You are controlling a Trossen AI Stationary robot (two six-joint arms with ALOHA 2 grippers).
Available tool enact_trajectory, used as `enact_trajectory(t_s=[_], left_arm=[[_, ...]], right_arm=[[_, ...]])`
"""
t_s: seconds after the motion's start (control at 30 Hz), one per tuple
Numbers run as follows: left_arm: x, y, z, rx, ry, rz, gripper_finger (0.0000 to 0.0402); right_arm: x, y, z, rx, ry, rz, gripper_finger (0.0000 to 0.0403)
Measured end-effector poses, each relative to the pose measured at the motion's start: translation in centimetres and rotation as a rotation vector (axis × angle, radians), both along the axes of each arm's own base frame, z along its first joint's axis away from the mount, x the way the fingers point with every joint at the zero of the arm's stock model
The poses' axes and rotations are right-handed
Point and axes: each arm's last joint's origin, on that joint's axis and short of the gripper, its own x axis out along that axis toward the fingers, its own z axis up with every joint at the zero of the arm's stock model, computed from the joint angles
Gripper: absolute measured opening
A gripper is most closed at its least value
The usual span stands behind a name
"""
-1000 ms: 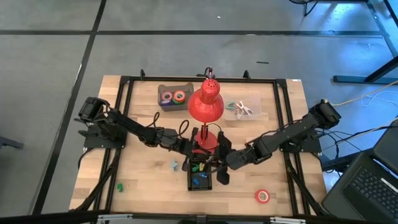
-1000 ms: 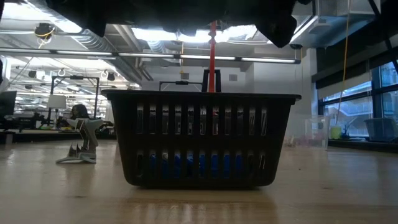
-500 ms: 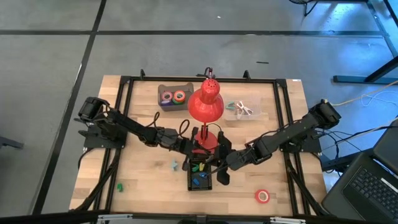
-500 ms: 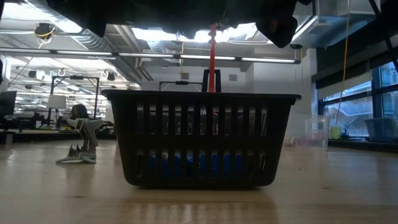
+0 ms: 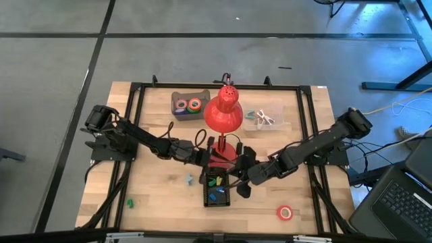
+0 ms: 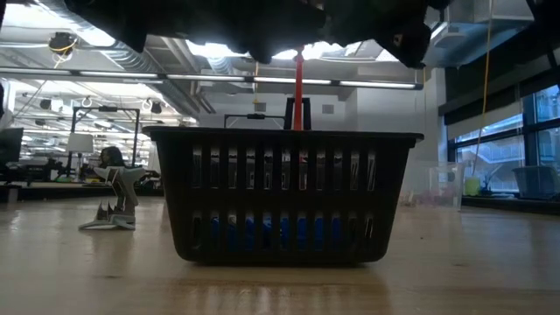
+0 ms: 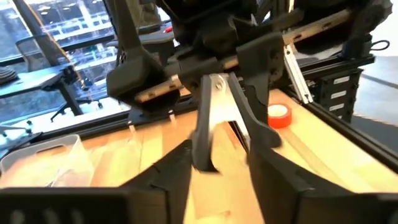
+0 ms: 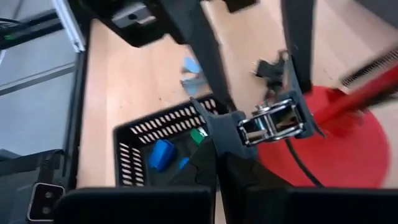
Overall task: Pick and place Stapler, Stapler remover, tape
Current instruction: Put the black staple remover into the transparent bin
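Observation:
A black stapler remover with a silver metal part (image 8: pixel 273 124) hangs between my two grippers, over the far end of the black basket (image 5: pixel 217 190), beside the red lamp's base (image 8: pixel 336 149). My right gripper (image 8: pixel 239 140) is shut on it. My left gripper (image 7: pixel 221 155) is open, one finger on either side of the stapler (image 7: pixel 214 106) remover. A light blue clip stands on the table left of the basket. One red tape roll (image 5: pixel 285 213) lies near the front right, and other tape rolls (image 5: pixel 187 104) sit in a dark tray at the back. My right gripper pinches the stapler remover's silver metal end (image 8: pixel 261 132) between its two fingers, which slant downward. The stapler remover is lifted clear of the table and the basket. My left gripper's fingers (image 8: pixel 202 56) flank the stapler remover's other end. I cannot tell whether they touch it.
The red lamp (image 5: pixel 224 111) stands right behind the grippers, its stem (image 6: pixel 298 92) rising past the basket. The basket holds blue and green items (image 8: pixel 163 152). A clear container (image 5: pixel 264 119) sits at the back right. A small green item (image 5: pixel 129 202) lies at the front left.
Both grippers have stayed together over the basket's far end by the lamp. The stapler remover has kept its place between them.

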Motion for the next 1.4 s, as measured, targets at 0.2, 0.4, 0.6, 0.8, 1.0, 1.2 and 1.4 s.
enact_trajectory(t_s=[0.2,0.4,0.6,0.8,1.0,1.2,1.4], left_arm=[[0.0,0.1,-0.2,0.03,0.017,0.049,0.021],[0.0,0.3,0.0,0.031,-0.005,0.09,0.0223],[0.1,0.2,0.6,0.01,-0.074,0.086,0.0223],[0.1,0.2,0.9,-0.038,-0.094,0.086,0.0223],[0.1,0.2,0.8,-0.071,-0.084,0.09,0.0223],[0.1,0.1,0.8,-0.071,-0.082,0.086,0.0223],[0.1,0.1,0.8,-0.071,-0.083,0.086,0.0223]], right_arm=[[-3.5,-0.7,0.7,-0.08,0.12,-0.176,0.0],[-8.4,-3.0,1.4,-0.156,0.328,-0.416,0.0],[-10.2,-8.1,2.7,-0.25,0.489,-0.589,0.0],[-8.7,-14.0,2.9,-0.172,0.635,-0.531,0.0],[-6.2,-19.8,2.9,-0.055,0.508,-0.34,0.0],[-5.6,-24.5,1.5,0.06,0.495,-0.349,0.0],[-4.4,-26.2,-1.9,0.11,0.622,-0.288,0.0]])
